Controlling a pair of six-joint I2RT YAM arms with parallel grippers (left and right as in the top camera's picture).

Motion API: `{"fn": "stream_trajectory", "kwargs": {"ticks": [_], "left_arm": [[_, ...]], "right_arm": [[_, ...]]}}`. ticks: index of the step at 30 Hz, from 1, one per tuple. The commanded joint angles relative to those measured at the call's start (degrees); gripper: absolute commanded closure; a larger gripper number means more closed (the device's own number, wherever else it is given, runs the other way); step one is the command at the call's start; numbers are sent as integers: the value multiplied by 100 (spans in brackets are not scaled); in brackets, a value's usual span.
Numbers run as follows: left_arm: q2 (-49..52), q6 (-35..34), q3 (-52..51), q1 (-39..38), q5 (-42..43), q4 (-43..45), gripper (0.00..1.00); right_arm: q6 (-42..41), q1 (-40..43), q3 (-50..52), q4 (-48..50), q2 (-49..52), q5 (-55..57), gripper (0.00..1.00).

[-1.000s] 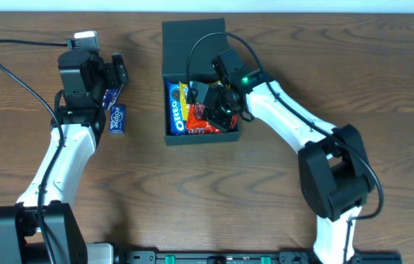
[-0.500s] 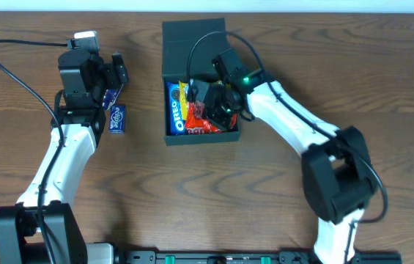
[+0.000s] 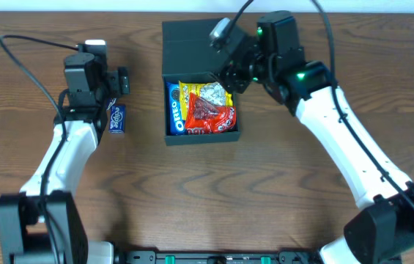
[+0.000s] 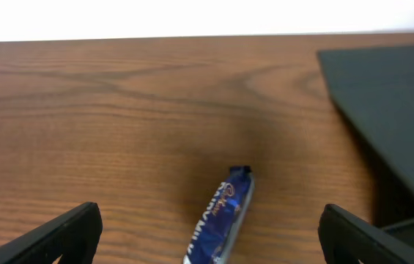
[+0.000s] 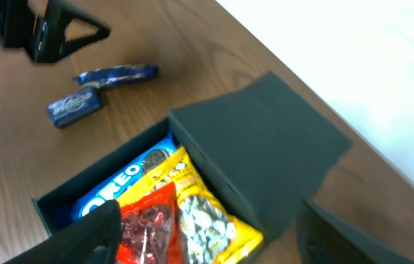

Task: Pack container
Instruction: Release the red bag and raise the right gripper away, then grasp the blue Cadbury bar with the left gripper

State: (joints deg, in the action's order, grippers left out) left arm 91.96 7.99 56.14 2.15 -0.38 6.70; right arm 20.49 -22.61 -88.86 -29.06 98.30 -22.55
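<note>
The container (image 3: 192,45) is sitting lid-open at the back middle of the worktop (image 3: 207,198), holding an Oreo packet (image 3: 174,110), a yellow packet (image 3: 207,93) and a red packet (image 3: 210,117). The right fingers (image 5: 93,235) are hanging spread and empty, raised well above its back right part. The left fingers (image 4: 60,235) are gaping wide over a blue packet (image 4: 221,220) lying left of the box.

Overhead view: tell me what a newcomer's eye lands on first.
The dark container at the table's back centre stands out, lid flipped open behind it. It holds a blue Oreo packet, a red packet and a yellow packet. To its left, a small blue snack packet lies loose on the wooden table.
</note>
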Motion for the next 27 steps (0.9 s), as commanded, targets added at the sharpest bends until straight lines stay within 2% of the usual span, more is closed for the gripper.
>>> {"fn": "stream_trajectory", "kwargs": {"ticks": [1, 9, 10, 23, 27], "left_arm": [[540, 710, 28, 20, -22, 260, 2], [1445, 728, 28, 85, 0, 1294, 0], [1552, 728, 28, 109, 0, 1373, 5], [2253, 726, 28, 197, 243, 1460, 13], [2352, 726, 28, 197, 302, 1464, 20]], "right_arm": [[-293, 157, -9, -35, -15, -44, 2], [-291, 164, -9, -74, -15, -39, 1], [-291, 164, -9, -76, -15, -39, 1], [-289, 166, -9, -70, -15, 9, 1], [-289, 166, -9, -70, -15, 9, 1]]}}
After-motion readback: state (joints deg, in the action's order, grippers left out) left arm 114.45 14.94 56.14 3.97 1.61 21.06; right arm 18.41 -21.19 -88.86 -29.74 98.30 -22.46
